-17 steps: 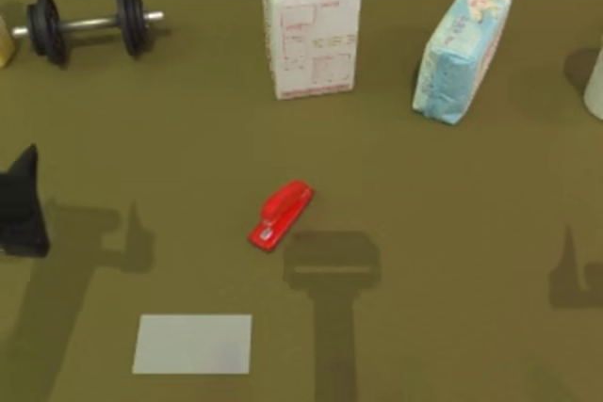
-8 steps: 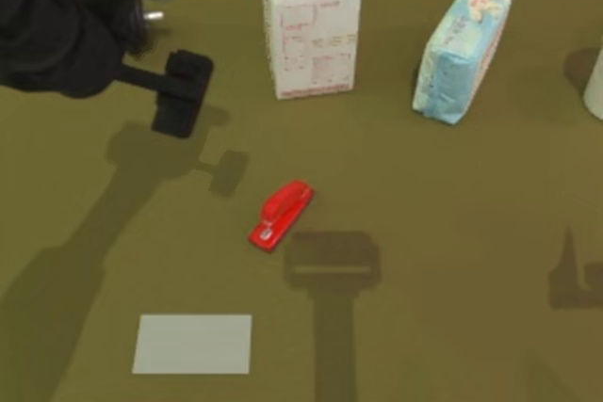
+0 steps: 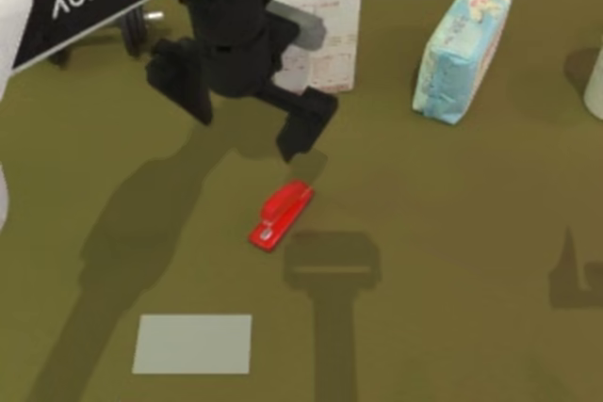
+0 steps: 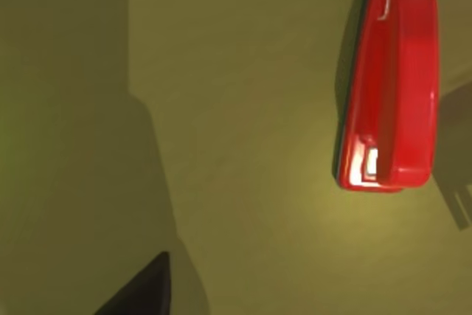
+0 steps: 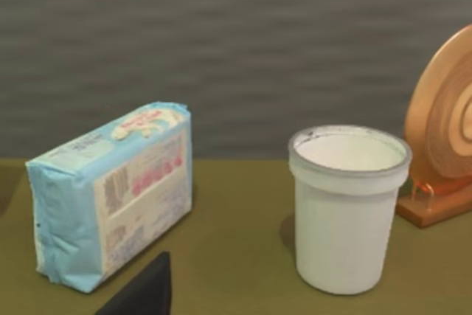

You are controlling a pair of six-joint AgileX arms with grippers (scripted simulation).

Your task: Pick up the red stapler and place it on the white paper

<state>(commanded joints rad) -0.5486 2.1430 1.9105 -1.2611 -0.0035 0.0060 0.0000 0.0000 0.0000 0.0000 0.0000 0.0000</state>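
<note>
The left end effector (image 3: 245, 105) hangs above the tabletop (image 3: 452, 233) near the top view's back centre, its two black fingers (image 3: 306, 124) spread wide apart with nothing between them. One finger reaches toward the red stapler (image 3: 281, 215), stopping just short of the stapler's far end. The stapler lies flat on the tabletop near the middle, angled diagonally, its silver mark toward the end nearer the front edge; in the left wrist view it sits alone on the olive surface, untouched. The white paper (image 3: 193, 344) lies flat near the front left, well apart from the stapler and bare. Behind the arm stands a white carton (image 3: 330, 35) with red print, partly hidden by the end effector, and to its right a pale blue packet (image 3: 462, 44) stands tilted. The right arm is out of the top view; its wrist view faces the blue packet, a white cup (image 5: 346, 208) and a copper-coloured disc (image 5: 442, 130) on a stand, and whether its end effector is apart or together I cannot tell.
</note>
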